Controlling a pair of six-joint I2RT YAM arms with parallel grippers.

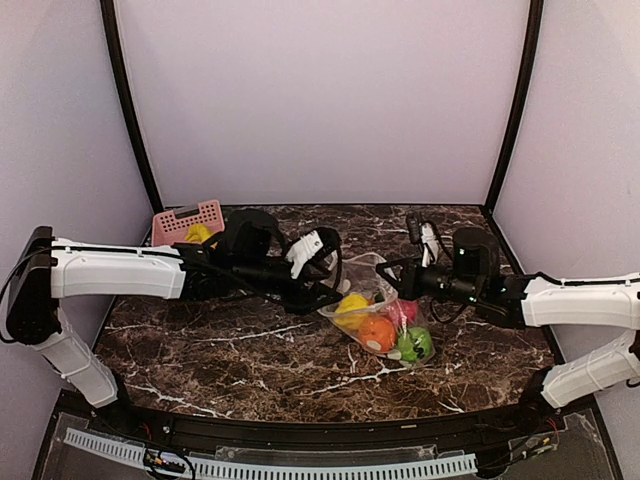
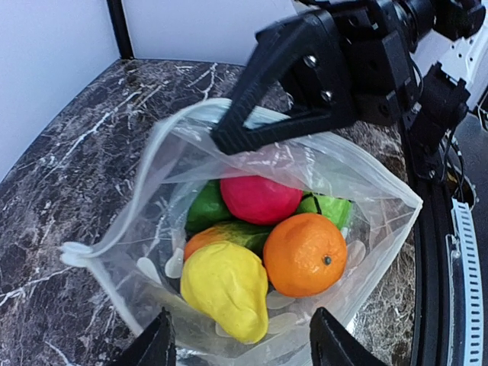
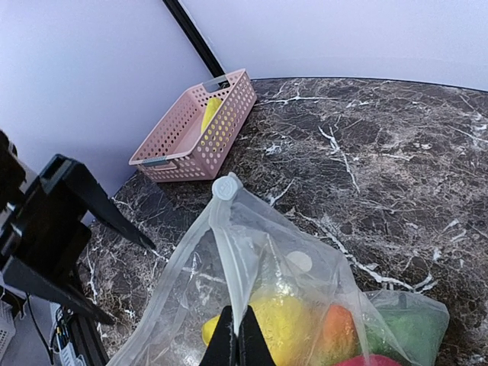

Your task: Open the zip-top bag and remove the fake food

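Observation:
The zip-top bag [image 1: 372, 290] lies at the table's middle with its mouth open towards my left gripper. In the left wrist view the bag [image 2: 164, 164] holds fake food: a yellow fruit [image 2: 225, 286], an orange ball [image 2: 305, 255], a pink-red ball [image 2: 259, 198] and green pieces [image 2: 204, 207]. My left gripper [image 2: 248, 345] is open, its fingers either side of the bag's near rim. My right gripper [image 3: 238, 339] is shut on the bag's white zip strip [image 3: 229, 252] and holds that rim up. The right gripper also shows in the left wrist view [image 2: 223, 142].
A pink perforated basket [image 1: 185, 222] stands at the back left with a yellow piece [image 3: 210, 114] in it. Dark marble table [image 1: 230, 350] lies in front of the bag. White walls with black posts close the back and sides.

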